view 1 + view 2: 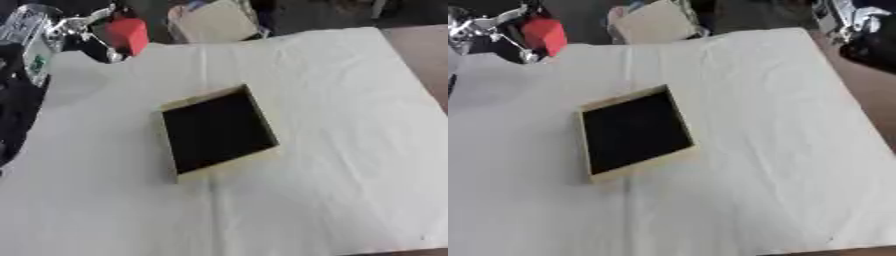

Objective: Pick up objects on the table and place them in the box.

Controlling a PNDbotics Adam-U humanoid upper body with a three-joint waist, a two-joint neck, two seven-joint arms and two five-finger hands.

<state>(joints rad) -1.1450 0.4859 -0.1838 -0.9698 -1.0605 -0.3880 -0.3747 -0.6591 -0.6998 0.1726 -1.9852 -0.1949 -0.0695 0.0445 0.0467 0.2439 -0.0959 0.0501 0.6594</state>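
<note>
Your left hand (92, 35) is up at the far left corner of the table, with its silver and black fingers curled round a red block (128, 35). The block sits in the grip, tilted, and is lifted off the white tablecloth (350, 150), just over its far left edge. You have it held; nothing else is in that hand.

From that hand, the box (216, 129) lies nearer to you and to the right, well apart, near the middle of the cloth. It is a shallow open box with pale tan walls and a dark inside, turned askew so that one corner points away from you. You cannot make out anything inside it; the bottom reads only as black. Between the hand and the box there is only bare, creased cloth, and nothing stands in the way.

Just to the right of the hand, beyond the far edge of the table, stands a beige chair or bag-like shape (214, 21); you cannot tell which.

Your right hand (859, 25) shows only in the right eye view, at the upper right corner, off the table's far right edge and well apart from the box. You cannot tell how its fingers stand.
</note>
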